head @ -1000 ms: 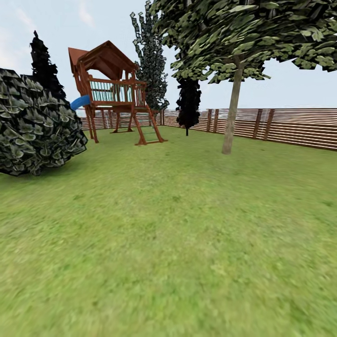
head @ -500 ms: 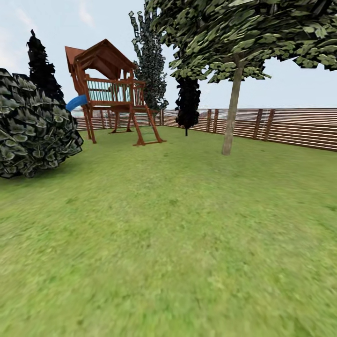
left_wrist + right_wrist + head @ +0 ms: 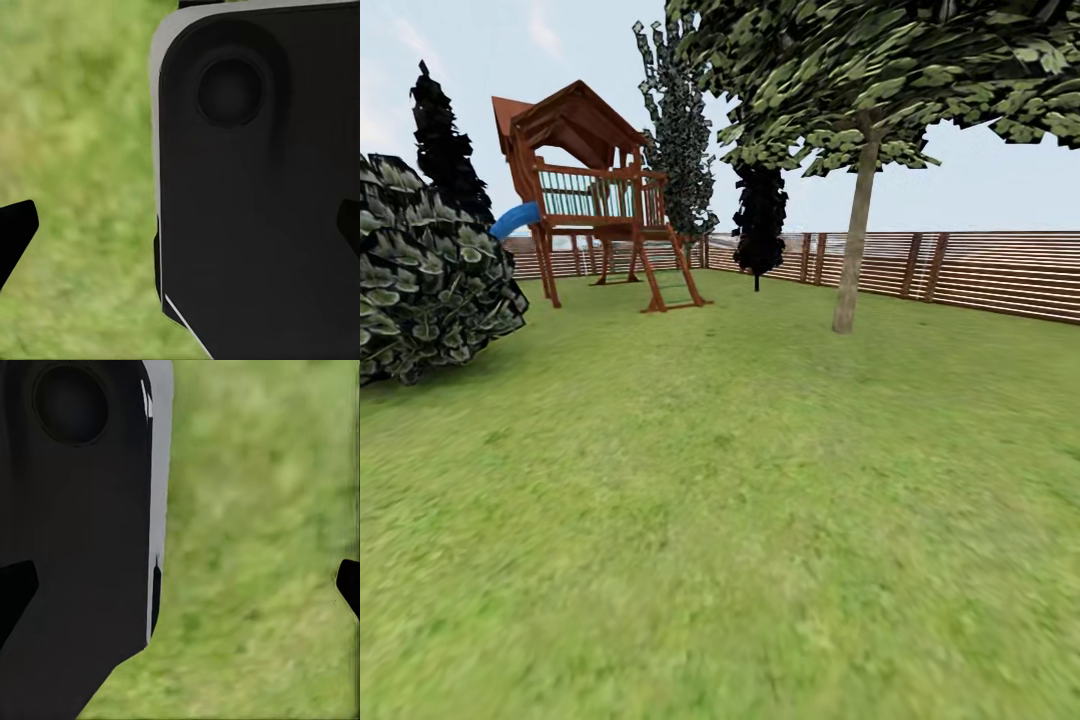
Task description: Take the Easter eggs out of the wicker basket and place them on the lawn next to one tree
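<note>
One tree [image 3: 855, 240] with a pale trunk stands on the lawn [image 3: 740, 500] at the far right, near the slatted fence [image 3: 980, 270]. Further off are two near-black conifers [image 3: 761, 220], one mottled bush [image 3: 430, 280] at the left, and one wooden playhouse [image 3: 595, 190] with a blue slide. The left fingers [image 3: 16, 232] are spread wide and hold nothing, grass beneath; the right fingers [image 3: 349, 581] likewise.

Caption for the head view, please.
Grassy lawn with a pale-trunked tree, wooden play tower and slat fence behind.
</note>
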Robot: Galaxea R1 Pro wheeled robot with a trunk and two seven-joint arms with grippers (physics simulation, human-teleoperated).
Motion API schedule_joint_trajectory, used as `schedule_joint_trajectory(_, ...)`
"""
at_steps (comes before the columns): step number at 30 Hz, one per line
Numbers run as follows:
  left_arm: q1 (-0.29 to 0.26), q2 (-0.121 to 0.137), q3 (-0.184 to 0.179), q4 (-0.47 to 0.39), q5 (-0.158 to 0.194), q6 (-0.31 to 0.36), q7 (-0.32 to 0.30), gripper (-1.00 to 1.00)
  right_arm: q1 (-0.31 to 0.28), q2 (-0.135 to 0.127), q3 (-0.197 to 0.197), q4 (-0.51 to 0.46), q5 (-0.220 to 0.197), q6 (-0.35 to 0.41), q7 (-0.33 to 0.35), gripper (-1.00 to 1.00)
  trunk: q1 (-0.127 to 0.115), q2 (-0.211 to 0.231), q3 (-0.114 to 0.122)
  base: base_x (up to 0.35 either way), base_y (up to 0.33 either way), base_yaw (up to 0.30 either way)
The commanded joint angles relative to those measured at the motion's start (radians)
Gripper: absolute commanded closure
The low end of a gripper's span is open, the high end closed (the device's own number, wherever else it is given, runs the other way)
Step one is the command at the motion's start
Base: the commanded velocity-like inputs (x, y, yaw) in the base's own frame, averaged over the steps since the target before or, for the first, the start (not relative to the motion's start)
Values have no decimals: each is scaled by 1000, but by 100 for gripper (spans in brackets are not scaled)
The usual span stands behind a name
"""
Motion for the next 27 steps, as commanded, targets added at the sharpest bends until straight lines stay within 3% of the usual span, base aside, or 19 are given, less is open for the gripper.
schedule_joint_trajectory(1, 1, 0, 0, -2, -1, 1, 1, -100, -1, 0, -1, 1, 8, 1, -1, -100, 1, 0, -1, 294, -150, 0)
schedule_joint_trajectory(27, 1, 0, 3, -2, -1, 1, 1, -100, -1, 0, 0, 1, 8, 2, -1, -100, 1, 0, -1, 294, -150, 11)
